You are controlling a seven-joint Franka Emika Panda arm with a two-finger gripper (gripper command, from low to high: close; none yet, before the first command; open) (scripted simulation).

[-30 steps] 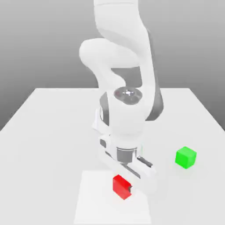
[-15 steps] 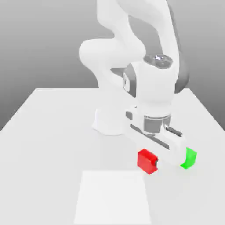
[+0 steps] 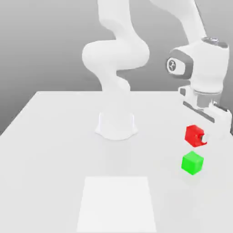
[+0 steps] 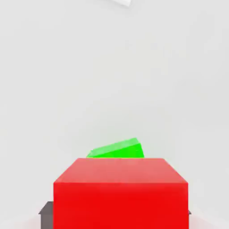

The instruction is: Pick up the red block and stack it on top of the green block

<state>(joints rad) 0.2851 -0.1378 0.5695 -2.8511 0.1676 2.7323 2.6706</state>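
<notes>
My gripper [image 3: 200,137] is shut on the red block [image 3: 194,135], which hangs in the air at the exterior view's right. Just below it the green block [image 3: 192,163] rests on the white table [image 3: 54,136], with a small gap between the two cubes. In the hand view the red block [image 4: 120,192] is close to the camera and partly covers the green block [image 4: 117,150] lying on the table behind it. Dark finger pads [image 4: 46,210] show at the red block's sides.
A lighter white square patch [image 3: 117,202] marks the table near its front edge. The arm's white base [image 3: 116,125] stands at the table's middle back. Open table surface lies on the exterior view's left.
The arm has carried the red block from low over the front patch up and toward the exterior view's right, to a spot just above the green block, which has not moved.
</notes>
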